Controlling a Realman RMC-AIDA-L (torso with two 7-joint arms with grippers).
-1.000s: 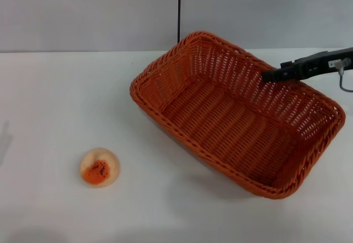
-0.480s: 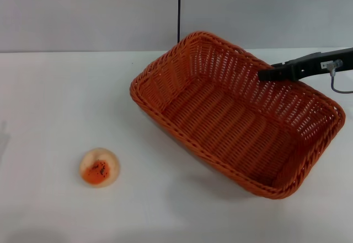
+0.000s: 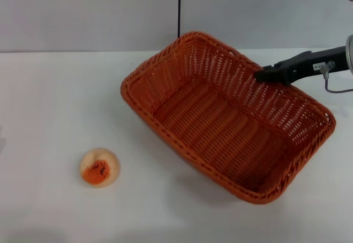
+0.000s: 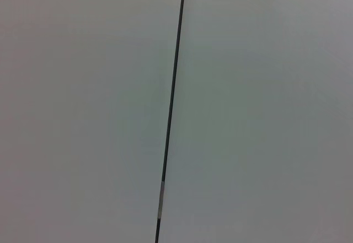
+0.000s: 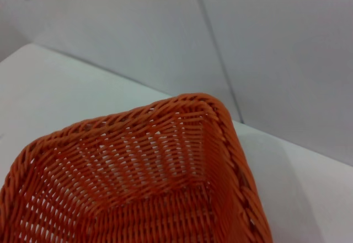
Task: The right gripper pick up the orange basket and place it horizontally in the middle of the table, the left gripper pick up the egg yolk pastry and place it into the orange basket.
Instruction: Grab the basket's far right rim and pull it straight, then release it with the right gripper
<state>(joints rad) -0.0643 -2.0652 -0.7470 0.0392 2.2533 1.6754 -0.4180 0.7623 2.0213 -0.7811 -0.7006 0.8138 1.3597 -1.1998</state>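
The orange basket (image 3: 220,127) sits skewed on the right half of the white table (image 3: 55,100), casting a shadow under its near side. My right gripper (image 3: 263,73) reaches in from the right and is closing on the basket's far rim. In the right wrist view a corner of the basket (image 5: 143,166) fills the lower part, with the table and wall beyond. The egg yolk pastry (image 3: 99,167) lies alone on the table at the near left, well apart from the basket. My left gripper is out of view; the left wrist view shows only the wall.
A grey wall with a dark vertical seam (image 3: 178,9) stands behind the table's far edge. White tabletop stretches between the pastry and the basket.
The basket has shifted a little to the left with my right gripper closing on its rim. The pastry has not moved.
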